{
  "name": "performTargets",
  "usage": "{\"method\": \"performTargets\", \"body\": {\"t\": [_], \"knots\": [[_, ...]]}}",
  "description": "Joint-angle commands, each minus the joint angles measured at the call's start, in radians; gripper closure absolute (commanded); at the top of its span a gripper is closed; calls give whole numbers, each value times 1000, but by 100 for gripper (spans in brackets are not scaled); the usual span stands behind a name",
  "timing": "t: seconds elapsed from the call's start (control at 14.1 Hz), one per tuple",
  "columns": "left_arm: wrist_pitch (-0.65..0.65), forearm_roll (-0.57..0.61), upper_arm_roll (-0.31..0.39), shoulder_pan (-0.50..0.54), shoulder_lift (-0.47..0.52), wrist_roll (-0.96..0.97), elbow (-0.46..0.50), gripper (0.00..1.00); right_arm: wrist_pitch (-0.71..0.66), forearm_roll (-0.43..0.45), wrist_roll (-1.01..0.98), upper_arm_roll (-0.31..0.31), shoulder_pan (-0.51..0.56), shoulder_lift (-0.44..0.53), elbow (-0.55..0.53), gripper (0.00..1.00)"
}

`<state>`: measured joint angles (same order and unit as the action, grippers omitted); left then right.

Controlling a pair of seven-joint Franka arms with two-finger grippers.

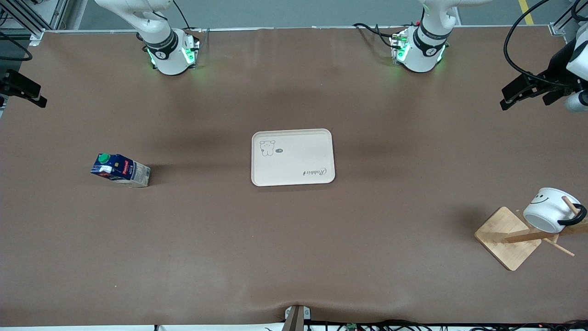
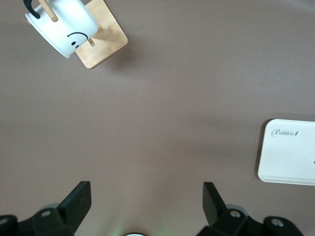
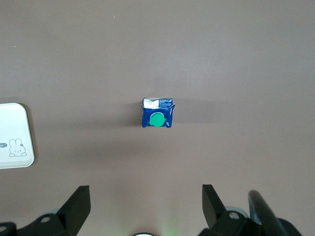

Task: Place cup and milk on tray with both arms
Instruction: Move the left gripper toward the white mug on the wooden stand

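Nothing sits yet on the cream rectangular tray (image 1: 292,157) with rounded corners, rabbit outline and script word "Rabbit"; it lies flat at mid-bench on the brown bench (image 1: 294,239). I judge the task to be at its opening step: both approaches are still to be made.

Small dark blue milk carton (image 1: 120,169) with round green screw cap: it stands upright toward the right arm's end of the bench, well apart from the tray. The right claw (image 3: 142,204) hangs high over the bench with the carton in its sight, its fingers spread wide and holding nothing.

Small white cup (image 1: 550,209) with black handle and black smiley face: it hangs tilted on a peg of the wooden stand (image 1: 510,236), toward the left arm's end of the bench and nearer to the front camera than the tray. The left claw (image 2: 146,204) hangs high over the bench near that end, fingers likewise wide and empty.

Procedure as I would run it:
1. Centre the right claw above the green cap, then descend and close on the carton's flat sides below the cap. A narrow, tall carton is likely to tip if it is nudged off-centre.
2. Bring the left claw to the cup's rim or wall, clear of the peg. Draw the cup out along the peg's axis, not straight up, or the handle may catch and drag the stand.
3. Set each item down on its own half of the tray so the arms do not meet.
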<state>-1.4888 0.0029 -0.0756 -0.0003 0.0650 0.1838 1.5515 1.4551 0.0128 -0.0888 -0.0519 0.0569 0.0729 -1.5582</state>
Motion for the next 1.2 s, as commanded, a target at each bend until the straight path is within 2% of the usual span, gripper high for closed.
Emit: {"method": "performTargets", "body": {"t": [0.0, 0.42, 0.71, 0.78, 1.13], "knots": [[16, -3, -1, 2, 4, -7, -24, 0, -6, 12, 0, 4, 15, 21, -16, 0], [19, 5, 4, 9, -7, -6, -51, 0, -12, 9, 0, 4, 17, 21, -16, 0], [6, 5, 7, 11, -7, 29, 19, 0, -13, 6, 0, 4, 17, 21, -14, 0], [-40, 5, 7, 23, -11, 37, 42, 0, -12, 6, 0, 4, 18, 21, -14, 0], [-403, 3, 2, 114, 1, 39, 287, 0, -15, 4, 0, 4, 26, 19, -16, 0]]}}
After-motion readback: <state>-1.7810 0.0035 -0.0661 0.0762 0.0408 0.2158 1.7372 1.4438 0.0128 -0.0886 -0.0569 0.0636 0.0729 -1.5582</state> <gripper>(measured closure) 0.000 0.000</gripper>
